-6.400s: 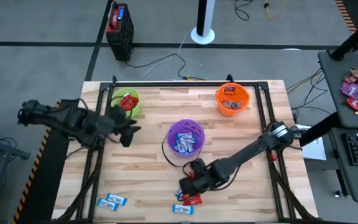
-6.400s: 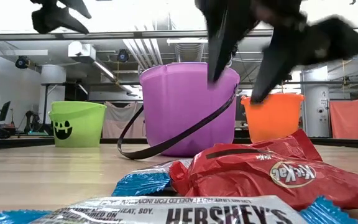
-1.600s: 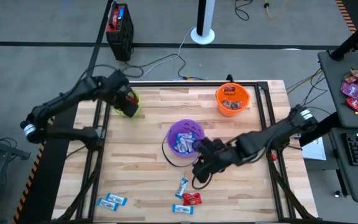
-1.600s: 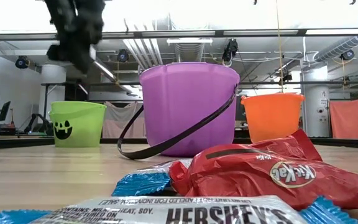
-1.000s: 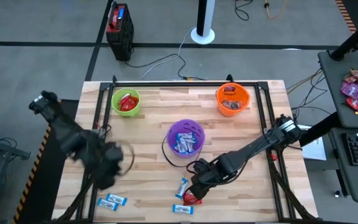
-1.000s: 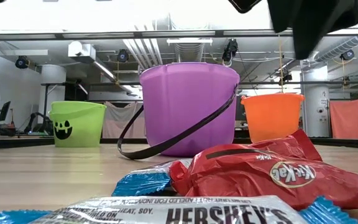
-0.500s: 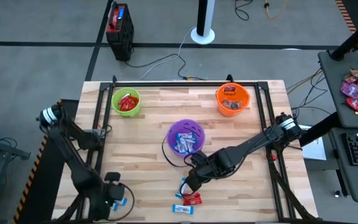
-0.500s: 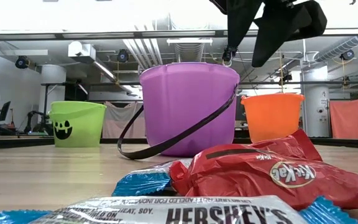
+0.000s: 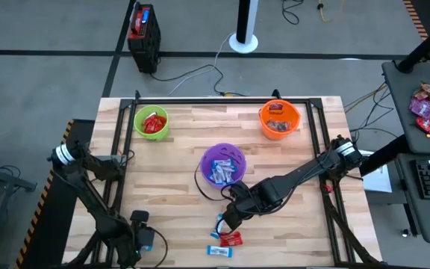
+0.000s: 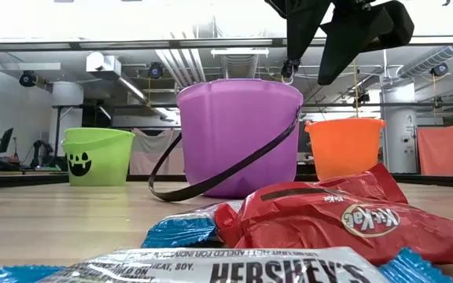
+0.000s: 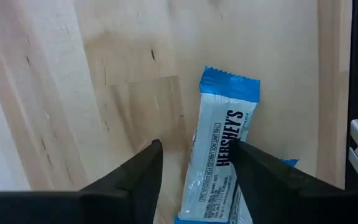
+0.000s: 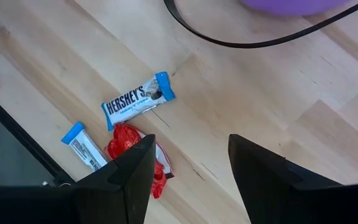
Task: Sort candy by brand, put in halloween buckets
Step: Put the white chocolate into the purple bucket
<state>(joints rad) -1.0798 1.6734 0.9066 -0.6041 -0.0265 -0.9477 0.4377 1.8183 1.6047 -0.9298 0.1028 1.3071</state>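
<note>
Candy (image 11: 219,155) between open left hand (image 11: 194,163)

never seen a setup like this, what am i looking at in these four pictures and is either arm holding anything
It is a robot with two dark arms at a wooden table, each ending in a two-finger gripper. One camera looks straight down, one sits at table-top height, and one rides on each wrist.

From above, three pails stand on the table: a green bucket with red candy, an orange bucket, and a purple bucket with blue and white candy.

The left gripper is at the table's near left corner, open, its fingers on either side of a blue Hershey's bar lying flat. The right gripper hangs open near the purple bucket, above another Hershey's bar, a red wrapper and a third small bar.

Neither arm holds anything.
</note>
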